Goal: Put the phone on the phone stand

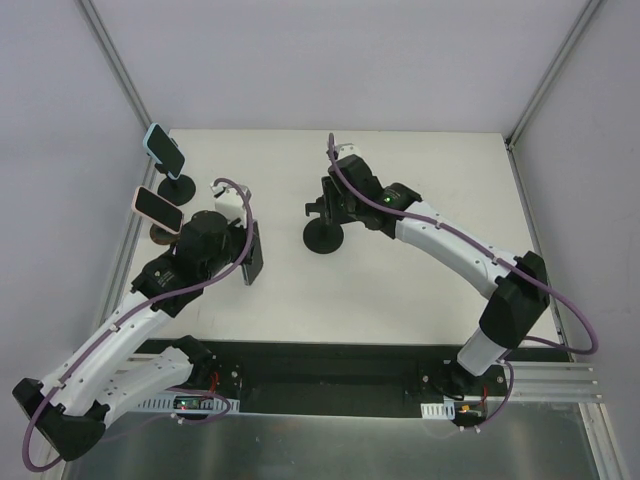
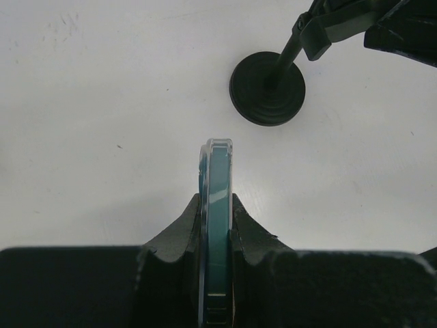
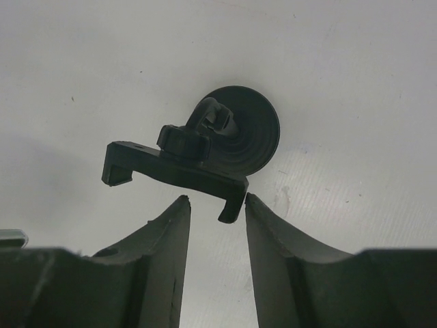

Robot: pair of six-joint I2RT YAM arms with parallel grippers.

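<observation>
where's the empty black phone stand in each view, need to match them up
Top external: the phone stand is at table centre, by the right arm's tip.
Left wrist: upper right, with its base beyond the held phone.
Right wrist: centre of the picture, with the cradle bar in front.
Shared landmark: the round black base on the white table.

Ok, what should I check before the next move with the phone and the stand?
1. Teal phone in clear case clamped in left jaws: ok.
2. Black round-based phone stand upright on the white table: ok.
3. Stand's black cradle bar empty: ok.
4. Cradle tip between right jaws: ok.
5. Right jaws closed on it: not ok, gap shows.
6. Phone lined up over cradle: not ok, apart.
</observation>
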